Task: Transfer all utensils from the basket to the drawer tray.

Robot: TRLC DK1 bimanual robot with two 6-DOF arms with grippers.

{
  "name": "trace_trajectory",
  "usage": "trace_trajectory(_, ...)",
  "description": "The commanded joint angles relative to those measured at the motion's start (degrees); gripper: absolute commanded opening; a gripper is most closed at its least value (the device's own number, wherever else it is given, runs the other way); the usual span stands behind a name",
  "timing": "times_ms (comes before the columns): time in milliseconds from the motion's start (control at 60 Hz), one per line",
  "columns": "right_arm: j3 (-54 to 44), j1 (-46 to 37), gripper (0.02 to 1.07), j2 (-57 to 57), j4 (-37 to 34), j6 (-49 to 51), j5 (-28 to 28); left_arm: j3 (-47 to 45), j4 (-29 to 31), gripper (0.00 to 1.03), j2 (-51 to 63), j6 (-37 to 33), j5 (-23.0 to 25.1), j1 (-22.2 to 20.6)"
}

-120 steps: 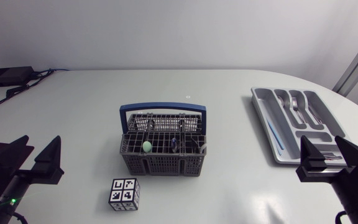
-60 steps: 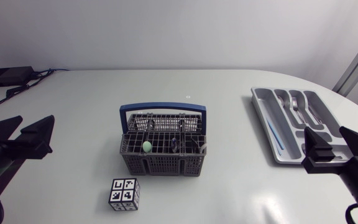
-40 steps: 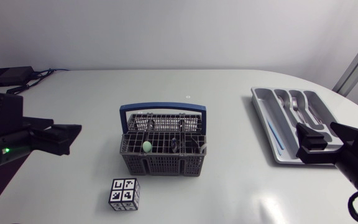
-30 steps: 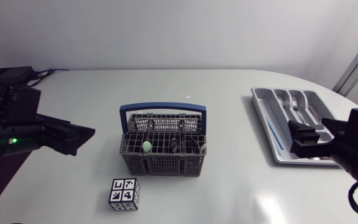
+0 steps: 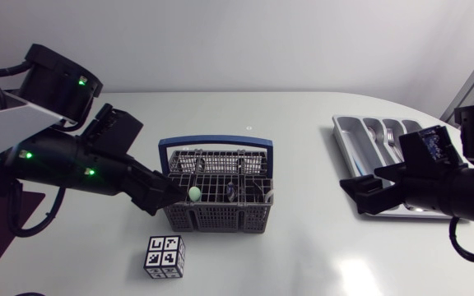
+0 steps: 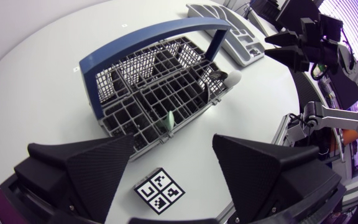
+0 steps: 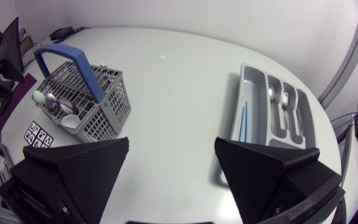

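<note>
While the glossy white worktop (image 5: 303,247) is carrying them, the grey basket (image 5: 216,219) with its blue handle is sitting at centre, holding utensils (image 5: 194,192), one green-tipped. The drawer tray (image 5: 346,138) is lying at 3 o'clock, holding cutlery (image 5: 392,136). A marker cube (image 5: 164,256) is standing at the basket's 7 o'clock. The left gripper (image 5: 161,197) is hovering wide open at the basket's 9 o'clock, the right gripper (image 5: 356,187), also open, at the tray's 7 o'clock.

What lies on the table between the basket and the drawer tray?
Nothing: in the head view the table between the basket and the drawer tray is bare; the right wrist view shows the same.
</note>
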State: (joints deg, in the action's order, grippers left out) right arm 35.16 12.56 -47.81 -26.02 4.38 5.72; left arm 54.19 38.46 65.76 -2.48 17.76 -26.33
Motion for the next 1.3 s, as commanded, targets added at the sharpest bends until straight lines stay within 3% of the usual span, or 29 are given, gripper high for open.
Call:
trace_trajectory(0,2.4,1.6,1.00,-2.6,-1.4,1.5,0.8,2.2,-0.3,0.82,3.5,2.0,0.3,-0.7)
trace_trajectory(67,3.1,1.7,0.95,-4.1,-1.7,1.4,1.8,2.9,-0.3,0.78,5.3,2.0,0.3,-1.1)
trace_trajectory(317,4.3,1.7,0.95,-7.2,-2.5,1.6,1.9,5.4,-0.4,0.60,11.5,3.2,0.3,-2.8)
trace_trajectory(433,4.0,1.7,0.95,-7.5,-2.2,1.8,1.9,6.3,-0.6,0.58,14.1,3.6,0.2,-3.0)
trace_trajectory(683,3.1,1.7,0.95,-7.0,-1.6,2.6,1.9,7.2,-1.5,0.42,16.7,4.4,-1.2,-2.9)
trace_trajectory(783,2.7,1.7,0.95,-6.8,-1.3,2.9,1.9,7.4,-2.4,0.42,17.4,4.8,-2.3,-2.9)
trace_trajectory(1000,2.5,1.7,0.95,-6.1,-1.3,3.3,1.9,7.7,-2.4,0.20,18.4,5.0,-2.3,-3.2)
trace_trajectory(1100,2.5,1.6,0.95,-6.0,-1.3,3.4,1.8,7.5,-2.4,0.04,18.2,5.2,-2.3,-3.1)
trace_trajectory(1283,2.2,1.6,0.95,-5.4,-1.6,3.7,1.8,7.6,-2.3,0.04,15.3,5.8,-1.9,-3.0)
